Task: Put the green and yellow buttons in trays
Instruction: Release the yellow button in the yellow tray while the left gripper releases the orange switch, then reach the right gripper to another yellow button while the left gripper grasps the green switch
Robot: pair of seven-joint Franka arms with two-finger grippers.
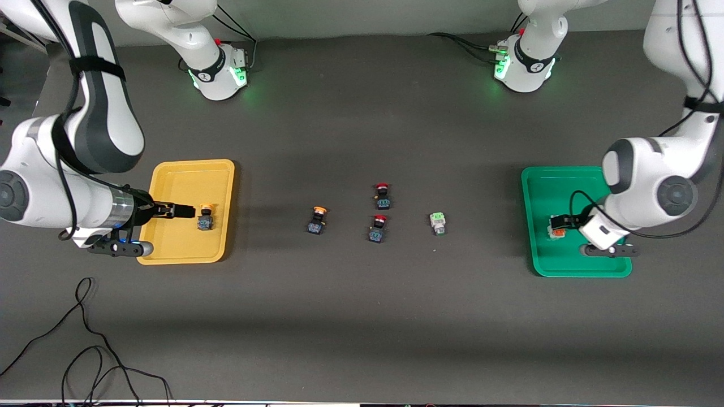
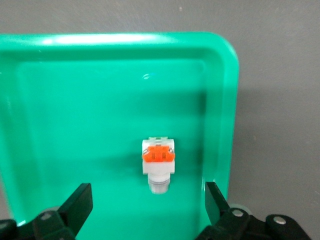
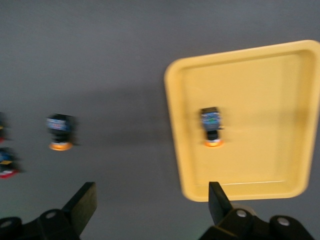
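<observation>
A yellow-capped black button (image 1: 205, 217) lies in the mustard yellow tray (image 1: 169, 249); the right wrist view shows the button (image 3: 212, 126) and the tray (image 3: 260, 80) too. My right gripper (image 1: 185, 211) is open and empty high above the table, off this tray's corner. A white button with an orange face (image 1: 556, 229) lies in the green tray (image 1: 565, 265), seen also in the left wrist view (image 2: 158, 162). My left gripper (image 1: 561, 221) is open and empty just above it (image 2: 148, 200). A second yellow-capped button (image 1: 317, 220) and a white green-faced button (image 1: 438, 223) lie on the table between the trays.
Two red-capped black buttons (image 1: 382, 195) (image 1: 378, 228) lie mid-table between the yellow-capped and the green-faced button. Black cables (image 1: 85, 350) trail over the table's near edge at the right arm's end.
</observation>
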